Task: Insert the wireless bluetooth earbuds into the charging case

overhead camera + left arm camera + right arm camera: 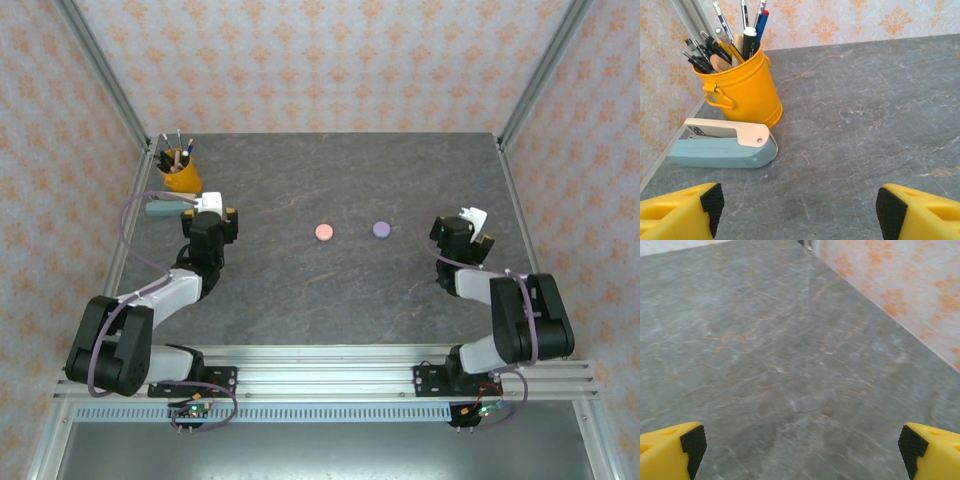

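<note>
On the grey stone bench [300, 290] two coin-like discs lie flat near the middle: the pink charging case [324, 232] and, just at its 3 o'clock, apart from it, the purple charging case [381, 229]. Being round, neither has a long axis or a heading that can be read, and from above it is not clear whether either lid is up. The earbuds are too small to make out at this range, so where they lie, which way their stems point and whether any already sits in a case cannot be told; how much of the task is done is therefore an open question, though neither arm is working at a case. The left claw [800, 212] stands wide with nothing between its pads, well off at the pink case's 9 o'clock, facing a yellow pen cup [742, 85] at its 11 o'clock and a pale blue stapler [722, 145] lying in front of that cup. The right claw [800, 452] is spread fully over bare bench, empty, out at the purple case's 3 o'clock.
</note>
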Motion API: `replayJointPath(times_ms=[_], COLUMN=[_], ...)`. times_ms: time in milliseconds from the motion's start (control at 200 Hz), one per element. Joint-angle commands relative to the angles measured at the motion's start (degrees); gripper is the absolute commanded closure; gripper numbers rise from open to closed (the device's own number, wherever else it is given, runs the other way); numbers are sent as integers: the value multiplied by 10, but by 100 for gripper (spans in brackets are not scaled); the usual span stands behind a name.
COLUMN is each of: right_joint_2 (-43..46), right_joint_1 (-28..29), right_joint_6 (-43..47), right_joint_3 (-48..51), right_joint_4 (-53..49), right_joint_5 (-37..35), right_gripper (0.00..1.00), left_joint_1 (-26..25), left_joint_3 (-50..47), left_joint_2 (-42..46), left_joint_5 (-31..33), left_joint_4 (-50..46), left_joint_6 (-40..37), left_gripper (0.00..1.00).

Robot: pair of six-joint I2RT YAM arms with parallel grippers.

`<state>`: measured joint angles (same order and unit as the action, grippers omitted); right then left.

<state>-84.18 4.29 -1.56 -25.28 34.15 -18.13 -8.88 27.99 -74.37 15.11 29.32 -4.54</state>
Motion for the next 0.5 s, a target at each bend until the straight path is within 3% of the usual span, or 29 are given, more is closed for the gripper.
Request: replayJointPath(times_ms=[0, 35, 175, 370, 415, 430, 480, 495], right_joint_2=[-29, -38, -31, -35, -34, -33, -29, -28], right_joint_1=[-4, -4, -6, -12, -12, -12, -12, -12], right_joint_6=[24, 29, 26, 24, 25, 24, 26, 26], right_joint_3=[18, 30, 19, 14, 15, 15, 21, 21], right_joint_4=[113, 151, 115, 109, 111, 111, 119, 119], right_joint_5=[56, 55, 62, 75, 74, 75, 74, 75], right_gripper=[0, 0, 0, 0, 0, 0, 0, 1], left_joint_1=[15, 19, 24, 41, 58, 65, 68, 68], left_joint_3=[-24, -31, -68, -58, -31, -31, -38, -32], left_joint_2=[25, 24, -3, -126, -110, -114, -117, -112], left_joint_5=[-45, -54, -69, -69, -90, -100, -102, -103], left_joint_4=[35, 39, 88, 198, 111, 121, 141, 118], left_joint_6=[-6, 1, 14, 19, 40, 43, 42, 43], left_gripper=[18, 18, 18, 19, 18, 18, 13, 4])
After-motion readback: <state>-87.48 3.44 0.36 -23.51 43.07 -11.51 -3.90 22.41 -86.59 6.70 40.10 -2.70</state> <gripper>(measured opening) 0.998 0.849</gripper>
